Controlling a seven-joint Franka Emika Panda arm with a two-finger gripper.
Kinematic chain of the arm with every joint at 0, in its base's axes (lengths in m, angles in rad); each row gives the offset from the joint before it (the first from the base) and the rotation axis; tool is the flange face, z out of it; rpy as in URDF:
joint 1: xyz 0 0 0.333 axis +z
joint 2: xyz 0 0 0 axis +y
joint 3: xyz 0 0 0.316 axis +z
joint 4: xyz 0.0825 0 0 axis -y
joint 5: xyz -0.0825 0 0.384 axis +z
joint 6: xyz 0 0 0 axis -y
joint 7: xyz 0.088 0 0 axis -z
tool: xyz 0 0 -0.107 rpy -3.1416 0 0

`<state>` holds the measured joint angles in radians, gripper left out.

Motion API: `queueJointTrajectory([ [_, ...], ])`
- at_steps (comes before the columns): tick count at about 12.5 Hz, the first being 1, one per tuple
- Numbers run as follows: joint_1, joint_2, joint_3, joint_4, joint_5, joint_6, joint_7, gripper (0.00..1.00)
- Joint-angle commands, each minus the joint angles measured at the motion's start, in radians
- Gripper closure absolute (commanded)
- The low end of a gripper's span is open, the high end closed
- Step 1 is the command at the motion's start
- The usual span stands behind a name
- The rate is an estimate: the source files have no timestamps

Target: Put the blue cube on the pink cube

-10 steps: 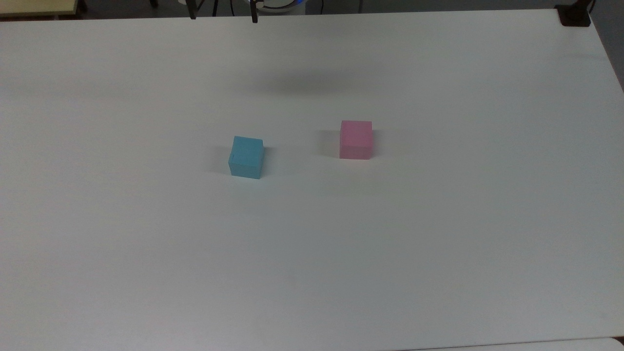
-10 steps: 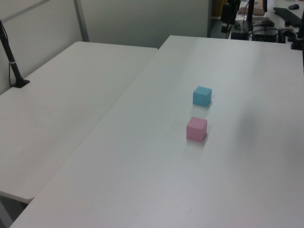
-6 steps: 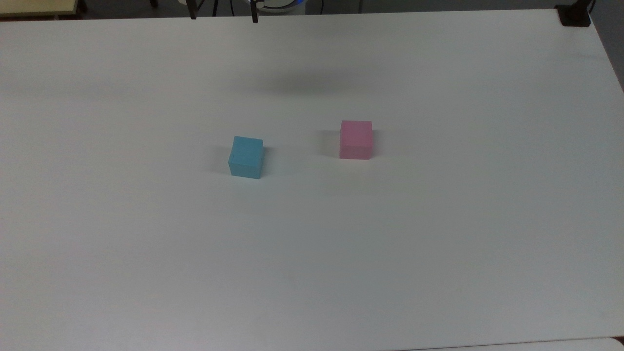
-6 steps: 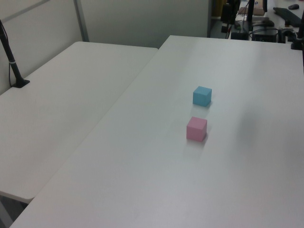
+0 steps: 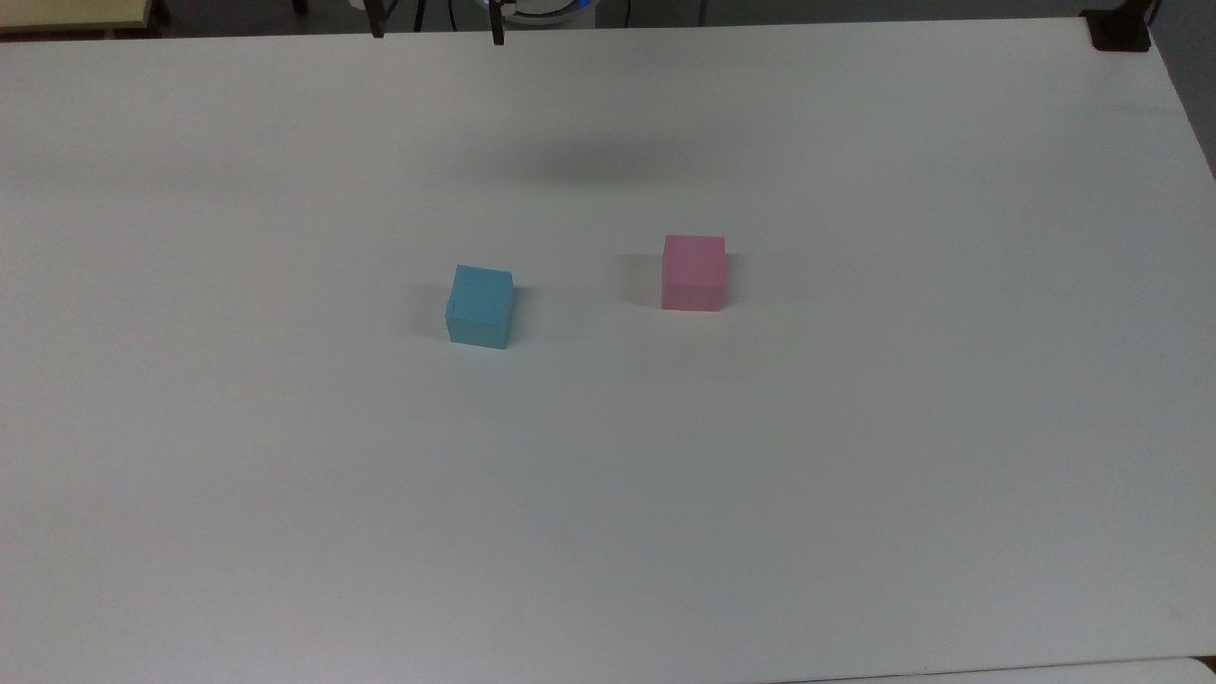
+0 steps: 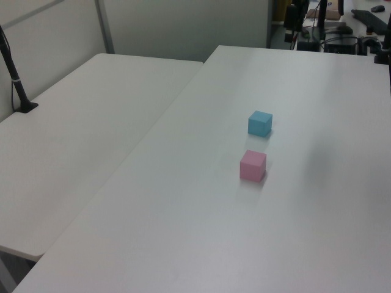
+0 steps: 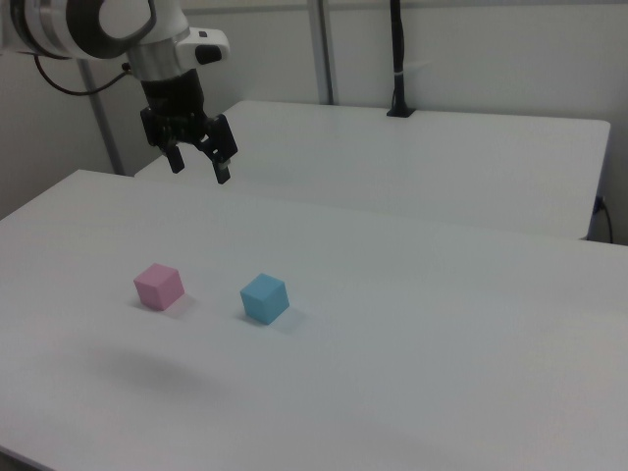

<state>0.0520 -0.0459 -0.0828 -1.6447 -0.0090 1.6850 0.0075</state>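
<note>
The blue cube (image 5: pixel 480 306) (image 6: pixel 260 123) (image 7: pixel 265 297) rests on the white table (image 5: pixel 608 494), with the pink cube (image 5: pixel 693 272) (image 6: pixel 253 165) (image 7: pixel 159 286) a short gap away, to the top view's right of it. Both stand alone, touching nothing. My gripper (image 7: pixel 200 169) hangs high above the table in the right view, up and back from the pink cube, open with nothing between its fingers. Two dark fingertips (image 5: pixel 495 32) poke in at the top view's upper edge.
A second white table (image 6: pixel 73 140) adjoins the first along the left view's left side. A black clamped pole (image 6: pixel 15 79) (image 7: pixel 397 59) stands on that table's far edge. A black mount (image 5: pixel 1119 28) sits at the top view's upper right corner.
</note>
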Motion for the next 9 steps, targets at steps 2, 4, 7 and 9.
queueJointTrajectory([
  [2,0.016,-0.019,-0.012,-0.023,0.014,0.012,0.014,0.0],
  [4,0.011,-0.015,-0.012,-0.023,0.014,0.012,-0.003,0.0],
  [7,-0.021,0.023,-0.014,-0.026,0.014,0.007,-0.203,0.0],
  [9,-0.027,0.076,-0.014,-0.049,0.015,0.021,-0.215,0.0],
])
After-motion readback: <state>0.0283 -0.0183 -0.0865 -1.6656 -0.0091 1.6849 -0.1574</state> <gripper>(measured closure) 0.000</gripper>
